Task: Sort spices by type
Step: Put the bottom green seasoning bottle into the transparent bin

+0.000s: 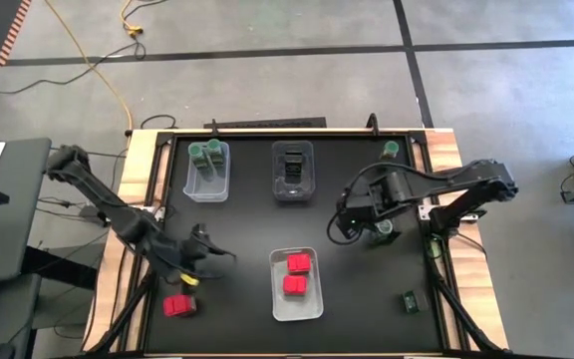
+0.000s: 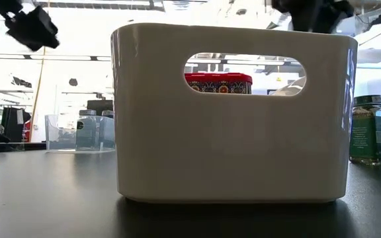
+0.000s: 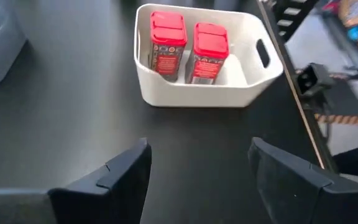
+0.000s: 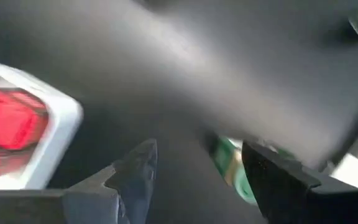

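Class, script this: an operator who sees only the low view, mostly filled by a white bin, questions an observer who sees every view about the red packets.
Operator: How many red packets are in that bin?
Observer: Two red packets stand side by side in the white bin.
Operator: Are any red ones outside it?
Observer: Yes, a loose red packet lies on the table near the left gripper, which is open and empty.
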